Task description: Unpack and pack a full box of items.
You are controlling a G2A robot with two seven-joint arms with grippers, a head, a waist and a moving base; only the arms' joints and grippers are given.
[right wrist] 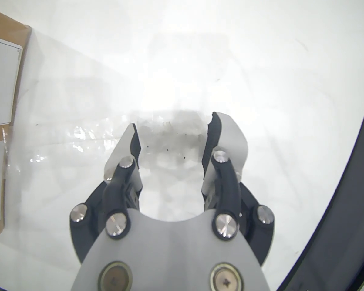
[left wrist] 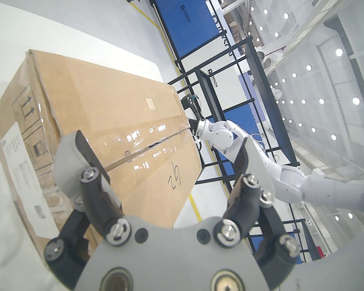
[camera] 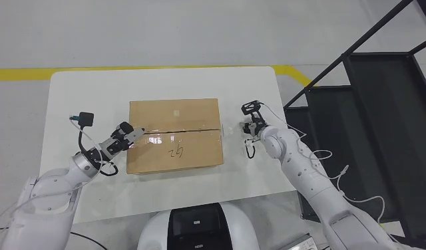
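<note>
**Sealed box, both claws spread**

The brown cardboard box (camera: 175, 135) sits in the middle of the white table (camera: 80, 97) with its flaps shut, so its contents are hidden. Its long axis runs left to right, and the clear-taped seam (camera: 180, 127) follows it. A handwritten scrawl (camera: 174, 150) marks the lid, and a white printed label (left wrist: 18, 165) covers part of one end face. The left gripper (camera: 135, 133) is at the box's left end and the right gripper (camera: 247, 131) is just off its right end — both have fingers apart and hold nothing.
</note>
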